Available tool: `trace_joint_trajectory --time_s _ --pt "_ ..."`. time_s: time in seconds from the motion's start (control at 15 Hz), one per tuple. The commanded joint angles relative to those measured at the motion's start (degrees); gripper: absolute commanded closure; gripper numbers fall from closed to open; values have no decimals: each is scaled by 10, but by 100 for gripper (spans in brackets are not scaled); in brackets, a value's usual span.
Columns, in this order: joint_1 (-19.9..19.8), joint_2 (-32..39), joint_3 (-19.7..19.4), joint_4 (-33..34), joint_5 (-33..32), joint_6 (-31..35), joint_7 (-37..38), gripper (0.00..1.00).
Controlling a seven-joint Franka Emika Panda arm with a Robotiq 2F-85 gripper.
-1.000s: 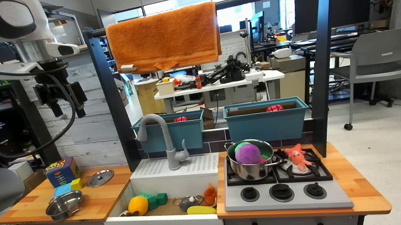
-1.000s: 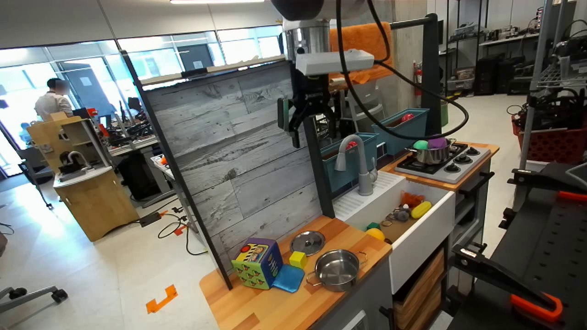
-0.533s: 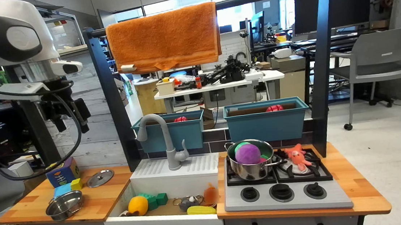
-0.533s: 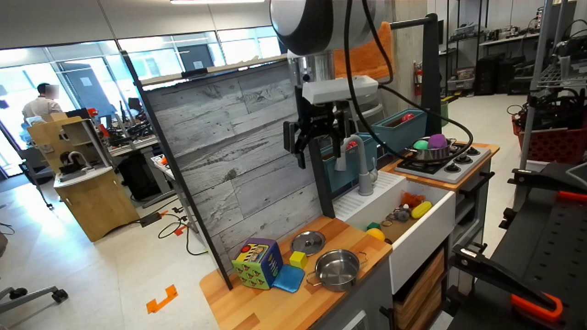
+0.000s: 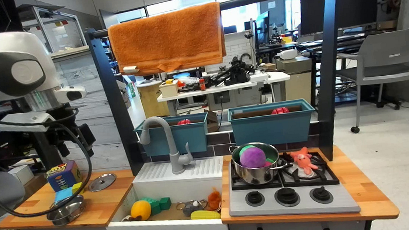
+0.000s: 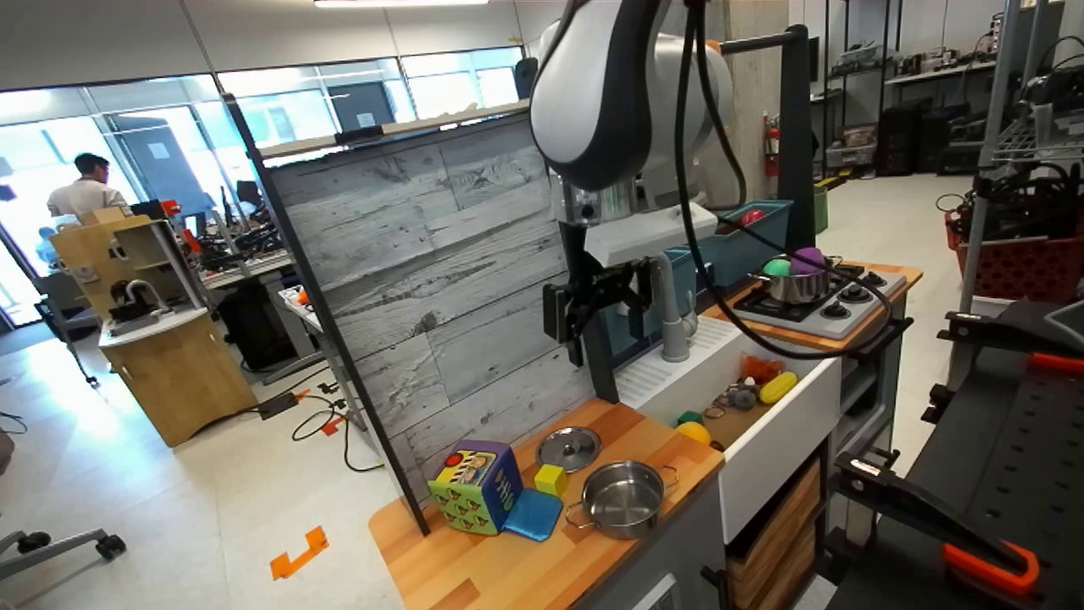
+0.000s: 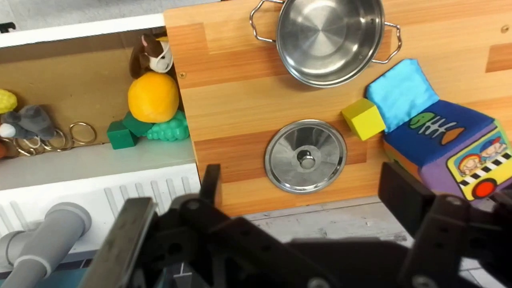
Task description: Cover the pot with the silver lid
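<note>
1. The claw is hanging with its fingers wide apart, across the lower part of the wrist frame.
2. The silver lid is lying knob-up on the bench, near that frame's centre.
3. The pot is standing at the top edge, right of centre.

In both exterior views, the lid lies behind the pot on the counter, below my gripper. In my wrist view, a block and box sit right of the lid, the sink holding toys left.
</note>
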Motion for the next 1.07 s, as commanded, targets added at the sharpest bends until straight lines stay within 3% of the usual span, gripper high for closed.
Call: trace_joint_trajectory --time_s 0.0,0.53,1.0 --pt "13 57 -8 26 -12 51 2 0" --pt "30 165 -23 113 -21 122 -21 0" --pt "28 233 -11 216 -14 99 -35 0"
